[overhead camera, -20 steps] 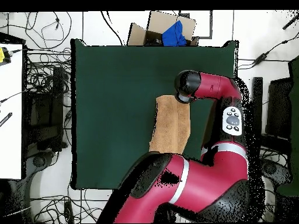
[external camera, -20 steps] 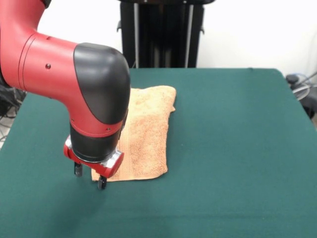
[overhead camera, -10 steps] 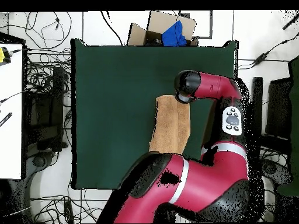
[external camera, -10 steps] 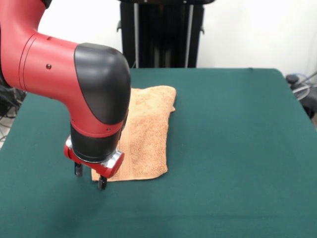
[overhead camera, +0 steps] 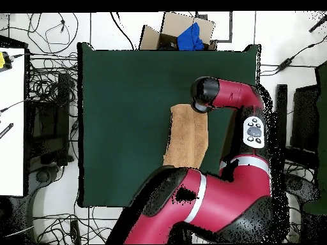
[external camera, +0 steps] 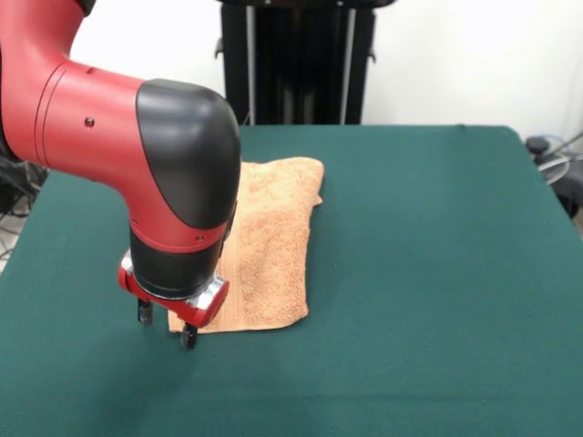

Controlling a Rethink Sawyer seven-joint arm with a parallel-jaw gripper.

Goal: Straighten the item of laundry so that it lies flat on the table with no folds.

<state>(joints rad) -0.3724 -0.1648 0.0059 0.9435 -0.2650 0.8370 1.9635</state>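
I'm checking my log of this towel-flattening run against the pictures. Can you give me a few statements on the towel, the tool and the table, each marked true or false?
1. The towel lies on the green table. True.
2. The tool is lifted high above the table, well away from the towel. False: it is low over the table, at the towel's near corner in the front view.
3. The tool's fingers stand apart. True: two dark tips show with a gap between them.
4. The towel hangs over the table's edge. False: it lies wholly on the table top, as the overhead view shows.
5. The towel is blue. False: it is orange-tan.
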